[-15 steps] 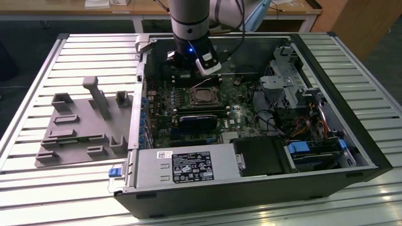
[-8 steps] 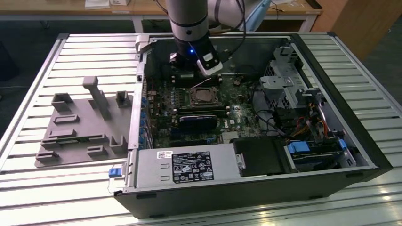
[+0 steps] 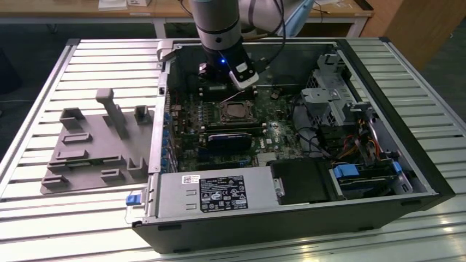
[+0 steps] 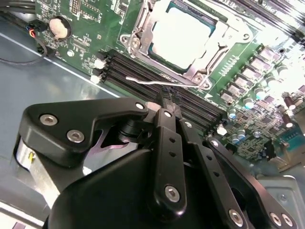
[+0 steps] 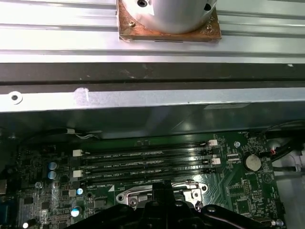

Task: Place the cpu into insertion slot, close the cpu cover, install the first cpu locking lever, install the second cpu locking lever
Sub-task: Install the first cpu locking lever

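Hand is clenched shut, tip right against the loose wire locking lever, probably to shove it, since the cpu already sits under the closed cpu cover.

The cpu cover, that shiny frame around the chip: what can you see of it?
The cpu cover is a thin silver metal frame with a square window, through which the pale top of the cpu shows. It lies flat over the chip on the green circuit board, so it looks closed. A thin wire lever runs along one side, next to the dark memory slots. The gripper, fingers shut, hangs just by that lever; contact cannot be told.
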You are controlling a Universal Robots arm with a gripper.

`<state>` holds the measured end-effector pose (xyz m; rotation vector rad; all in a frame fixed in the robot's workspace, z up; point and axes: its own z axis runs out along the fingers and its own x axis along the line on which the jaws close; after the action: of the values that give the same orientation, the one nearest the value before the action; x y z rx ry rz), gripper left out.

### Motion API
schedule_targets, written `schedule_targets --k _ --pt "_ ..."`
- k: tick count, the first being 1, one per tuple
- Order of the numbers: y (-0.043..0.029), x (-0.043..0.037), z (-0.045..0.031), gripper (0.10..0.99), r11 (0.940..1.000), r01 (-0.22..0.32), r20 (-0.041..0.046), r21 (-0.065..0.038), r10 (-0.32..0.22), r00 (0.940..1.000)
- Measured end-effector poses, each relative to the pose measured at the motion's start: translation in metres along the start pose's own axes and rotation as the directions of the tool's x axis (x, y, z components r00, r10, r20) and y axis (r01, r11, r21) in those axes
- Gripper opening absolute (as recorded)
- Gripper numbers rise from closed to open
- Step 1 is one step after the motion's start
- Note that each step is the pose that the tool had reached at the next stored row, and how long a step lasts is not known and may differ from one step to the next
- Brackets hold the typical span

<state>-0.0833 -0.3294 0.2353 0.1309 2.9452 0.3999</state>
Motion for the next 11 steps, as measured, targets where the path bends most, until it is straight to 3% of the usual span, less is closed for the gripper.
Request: schedule_targets --k 11 --pt "-0.0005 -0.001 0.0024 0.102 0.9999 -0.012 0.0039 0.004 0.012 0.9999"
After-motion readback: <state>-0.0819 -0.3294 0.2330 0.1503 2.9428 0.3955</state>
